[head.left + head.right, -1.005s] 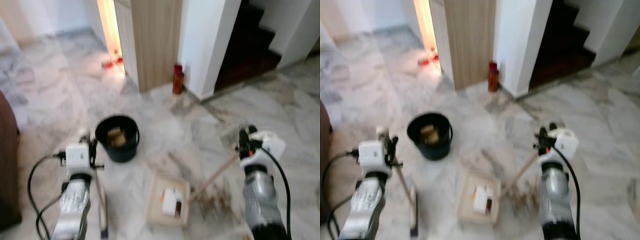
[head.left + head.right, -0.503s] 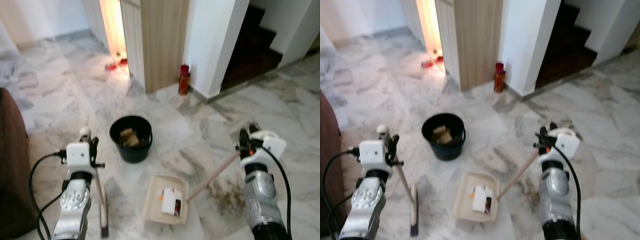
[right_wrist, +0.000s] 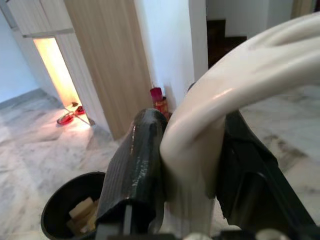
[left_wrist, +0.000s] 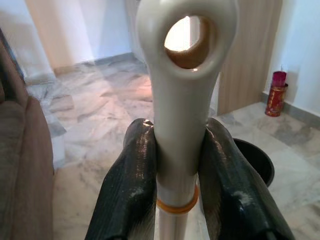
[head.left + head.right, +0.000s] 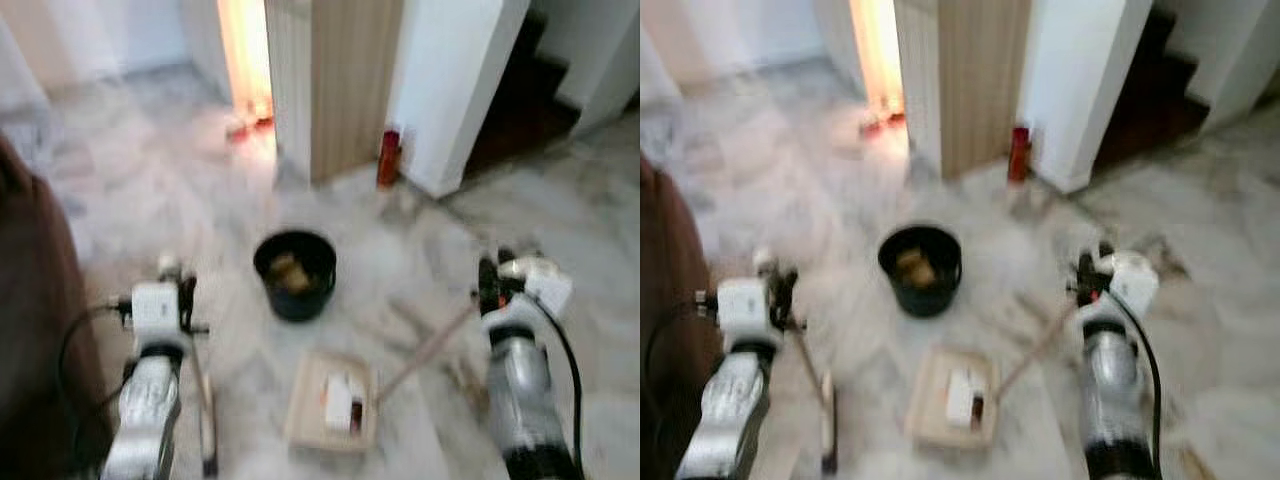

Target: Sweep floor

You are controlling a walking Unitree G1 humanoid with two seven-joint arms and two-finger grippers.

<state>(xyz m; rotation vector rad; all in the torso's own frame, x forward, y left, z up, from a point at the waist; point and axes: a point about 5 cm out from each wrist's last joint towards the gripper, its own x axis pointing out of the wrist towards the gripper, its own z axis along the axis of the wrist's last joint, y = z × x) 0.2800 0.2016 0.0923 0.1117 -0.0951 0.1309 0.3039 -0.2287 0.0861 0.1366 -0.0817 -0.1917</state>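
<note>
Two tools are held: the broom [image 5: 205,420] handle is pinched by the left gripper [image 4: 175,165] left of the dustpan [image 5: 332,403], whose long handle, clamped in the right gripper [image 3: 187,165], slants down-left from it, below the black bucket [image 5: 294,274].

Your head camera has swung, so the whole scene has slid across both eye views and gone blurred again after the sharper picture half a second ago. The round black plastic bucket [image 5: 294,273] now sits further toward your right in the picture than before, and more of the dark brown sofa [image 5: 35,330] fills your left edge. The bucket and sofa themselves have not shifted on the marble floor [image 5: 150,200].
</note>
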